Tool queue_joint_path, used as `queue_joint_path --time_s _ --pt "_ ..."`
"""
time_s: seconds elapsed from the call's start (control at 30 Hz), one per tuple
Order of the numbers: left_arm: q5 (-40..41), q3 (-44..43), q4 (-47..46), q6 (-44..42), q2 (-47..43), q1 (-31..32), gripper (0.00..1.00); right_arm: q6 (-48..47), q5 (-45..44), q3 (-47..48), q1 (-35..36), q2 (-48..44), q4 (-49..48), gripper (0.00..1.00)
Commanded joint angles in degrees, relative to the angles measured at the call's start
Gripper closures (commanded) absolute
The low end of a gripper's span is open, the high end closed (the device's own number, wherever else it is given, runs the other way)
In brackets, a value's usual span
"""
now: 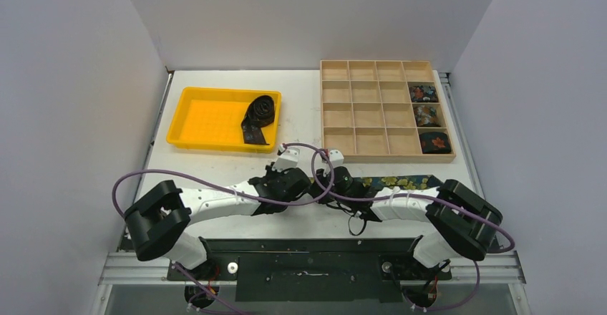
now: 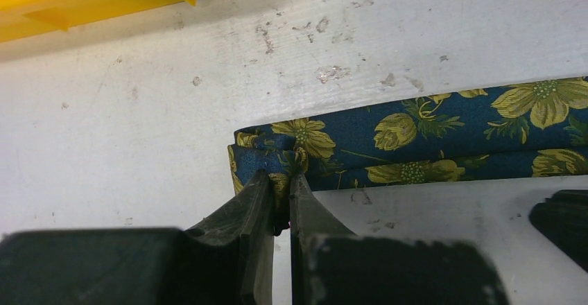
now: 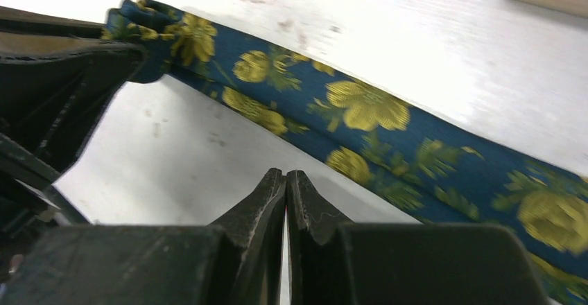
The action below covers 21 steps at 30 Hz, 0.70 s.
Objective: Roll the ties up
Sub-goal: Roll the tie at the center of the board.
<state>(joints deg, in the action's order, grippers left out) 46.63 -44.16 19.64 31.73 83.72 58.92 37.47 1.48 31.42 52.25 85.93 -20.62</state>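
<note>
1. progress: three rolled dark floral ties [image 1: 425, 114] sit in the right-hand column of the pale wooden compartment tray [image 1: 379, 158], one per cell. these are judged finished.
2. item in hand: a navy fabric necktie with yellow floral print [image 2: 430, 135] lies flat on the white desk [image 2: 125, 132], between the arms and the wooden tray. only its end is folded over, so the roll is judged barely begun.
3. left end effector [image 2: 281, 184]: pressed together, pinching that folded end.
4. right end effector [image 3: 285, 175]: pressed together on nothing, just beside the strip and apart from it as far as the wrist view shows.
5. outstanding: a black fabric tie [image 1: 258, 118], loosely coiled with a tail trailing, lies in the yellow plastic bin [image 1: 204, 118]. it is judged to need rolling and placing.
6. obscured: in the top view the arms cover the fold and both end effectors. the strip's far end runs out of both wrist views. whether anything lies under the black tie cannot be told.
</note>
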Motion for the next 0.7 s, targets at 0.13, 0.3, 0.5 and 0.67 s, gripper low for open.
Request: queue_joint_path --time_s 0.13,0.3,0.5,0.67 --pt "2.83 -6.18 -1.01 -0.69 8.53 3.25 1.0 -1.8 -6.16 -6.37 -1.7 -8.65 1.91 0.95" --pt "1.86 -8.69 -1.7 -1.26 12.44 4.31 1.0 -1.96 -6.97 -8.23 -1.97 -12.17 3.1 0.95" --pt "-0.59 -10.27 -2.66 -1.21 13.66 4.44 0.72 -1.93 -7.18 -8.83 -2.37 -14.05 3.86 0.95" --pt "-1.61 -10.31 -2.0 -0.28 11.67 4.45 0.48 -2.05 -7.16 -8.58 -2.63 -15.01 4.74 0.95"
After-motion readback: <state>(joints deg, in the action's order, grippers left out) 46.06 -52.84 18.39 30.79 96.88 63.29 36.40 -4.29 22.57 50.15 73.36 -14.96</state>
